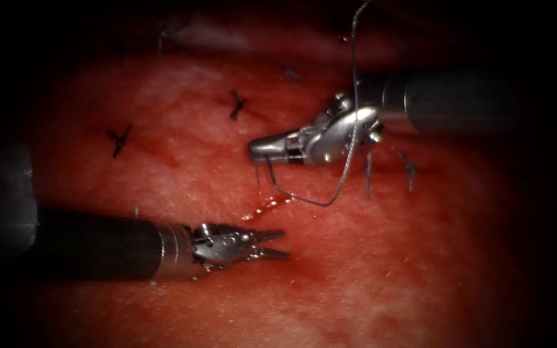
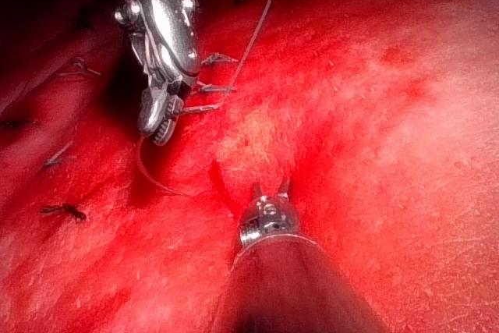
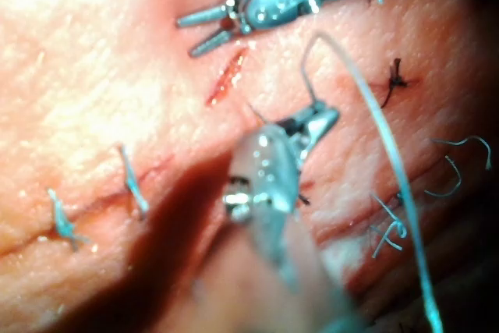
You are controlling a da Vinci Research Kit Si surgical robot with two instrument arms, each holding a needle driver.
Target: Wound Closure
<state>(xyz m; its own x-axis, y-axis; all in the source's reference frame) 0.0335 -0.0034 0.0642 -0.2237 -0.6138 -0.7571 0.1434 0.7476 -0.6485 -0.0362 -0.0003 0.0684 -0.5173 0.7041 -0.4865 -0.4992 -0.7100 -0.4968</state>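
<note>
My right tool (image 1: 256, 149) is clenched on the needle (image 1: 304, 196) near one end, the curve hanging free above the tissue (image 1: 182, 161) just right of the cut (image 1: 265, 207). Thread (image 1: 354, 96) runs up across the tool. My left tool (image 1: 277, 245) hovers parted, holding nothing, beside the cut.

Tissue (image 1: 182, 161) red w/ paler pinkish mottling at centre frame; glossy red fluid (image 1: 267, 207) in a short streak mid-frame. Both tools — left tool (image 1: 272, 243) lower left, right tool (image 1: 256, 149) upper right — silver metal tips on dark grey-black shafts. Thread (image 1: 354, 77) pale grey. Cut ends of thread (image 1: 237, 103) dark, near-black, upper left.
</note>
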